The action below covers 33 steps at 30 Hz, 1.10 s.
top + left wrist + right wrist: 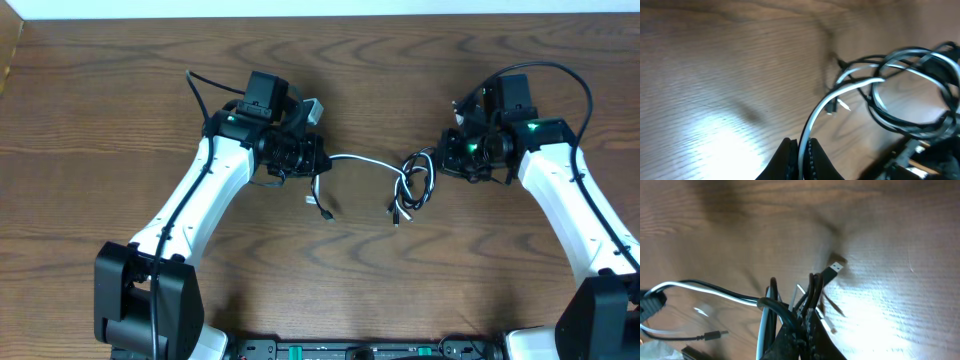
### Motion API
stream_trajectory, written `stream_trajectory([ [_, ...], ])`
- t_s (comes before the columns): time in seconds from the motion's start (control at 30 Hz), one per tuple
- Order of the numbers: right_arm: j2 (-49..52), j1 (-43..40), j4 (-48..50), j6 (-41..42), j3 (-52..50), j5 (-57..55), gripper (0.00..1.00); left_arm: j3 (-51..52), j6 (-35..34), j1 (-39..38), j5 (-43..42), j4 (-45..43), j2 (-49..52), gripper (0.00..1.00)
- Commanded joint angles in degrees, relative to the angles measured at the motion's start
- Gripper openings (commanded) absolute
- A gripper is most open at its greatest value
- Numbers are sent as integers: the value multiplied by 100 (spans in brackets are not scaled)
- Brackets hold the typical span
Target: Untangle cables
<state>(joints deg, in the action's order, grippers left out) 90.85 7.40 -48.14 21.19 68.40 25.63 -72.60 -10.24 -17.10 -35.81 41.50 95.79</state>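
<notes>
**Inspector:** State of the tools?

**Examiner:** Left gripper (318,160) is clamped on the white cable (358,159). Right gripper (442,160) is clamped on the knot (415,180), which includes the black cable (812,292).

**Inspector:** Lie?

**Examiner:** The white cable runs left-right between the grippers. The knot sits just beside the right one, and the plug ends (396,212) point toward the robot's base.
</notes>
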Motion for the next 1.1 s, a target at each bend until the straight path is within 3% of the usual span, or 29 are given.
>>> stream_trajectory([
  [0.0, -138, -55, -164, -109, -26, -330, 1, 44, 238, 26, 417, -13, -127, 8],
  [0.1, -138, -55, -243, -50, -26, -363, 1, 44, 271, 26, 420, -7, -127, 11],
  [0.2, -138, -55, -245, 136, -26, -363, 1, 44, 271, 26, 420, 11, -127, 30],
  [0.33, -138, -55, -149, 332, -26, -254, 1, 44, 271, 26, 417, 11, -127, 43],
  [0.5, -138, -26, 42, 798, -26, -251, 1, 74, 273, -2, 345, 131, -125, 44],
  [0.6, -136, 39, 219, 1062, -26, -136, 1, 164, 297, -142, -116, 50, -107, 44],
  [0.8, -136, 59, 376, 1325, -26, -61, 1, 437, 313, -542, -994, -660, -103, 44],
  [1.07, -122, 57, 385, 1440, -26, -59, 1, 444, 203, -1060, -1327, -1292, -101, 45],
])
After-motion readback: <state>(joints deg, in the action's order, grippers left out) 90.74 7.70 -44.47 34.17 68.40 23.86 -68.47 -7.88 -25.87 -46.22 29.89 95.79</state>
